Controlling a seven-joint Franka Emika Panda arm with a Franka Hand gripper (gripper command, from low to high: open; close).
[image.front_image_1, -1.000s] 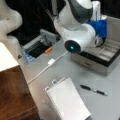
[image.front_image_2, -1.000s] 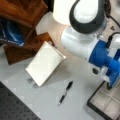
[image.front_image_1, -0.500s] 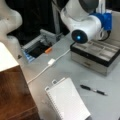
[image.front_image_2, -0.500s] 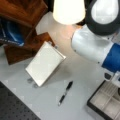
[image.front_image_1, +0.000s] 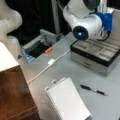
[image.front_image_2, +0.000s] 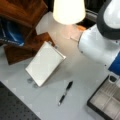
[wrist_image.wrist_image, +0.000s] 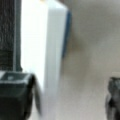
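In the wrist view my gripper (wrist_image.wrist_image: 65, 100) is open: one dark finger (wrist_image.wrist_image: 15, 96) sits at the lower left, the other at the lower right, with nothing between them. Behind them stands a white block (wrist_image.wrist_image: 47, 45) with a blue edge against a grey surface. In one front view the arm's white and blue body (image.front_image_1: 85, 23) (image.front_image_2: 100, 47) hides the gripper; it hangs above a grey compartment box (image.front_image_1: 100, 60) (image.front_image_2: 105, 102). A white spiral notebook (image.front_image_1: 67, 102) (image.front_image_2: 45, 62) and a black pen (image.front_image_1: 93, 90) (image.front_image_2: 65, 93) lie on the table, apart from the arm.
A white cable with a small adapter (image.front_image_1: 51, 62) runs across the table. An open dark tray (image.front_image_1: 37, 48) holding an orange item (image.front_image_1: 48, 50) sits at the back. Brown wooden pieces (image.front_image_1: 12, 95) (image.front_image_2: 22, 30) and a lamp shade (image.front_image_2: 68, 10) stand at the edges.
The arm has moved a little sideways above the compartment box. Notebook, pen and cable have not moved.
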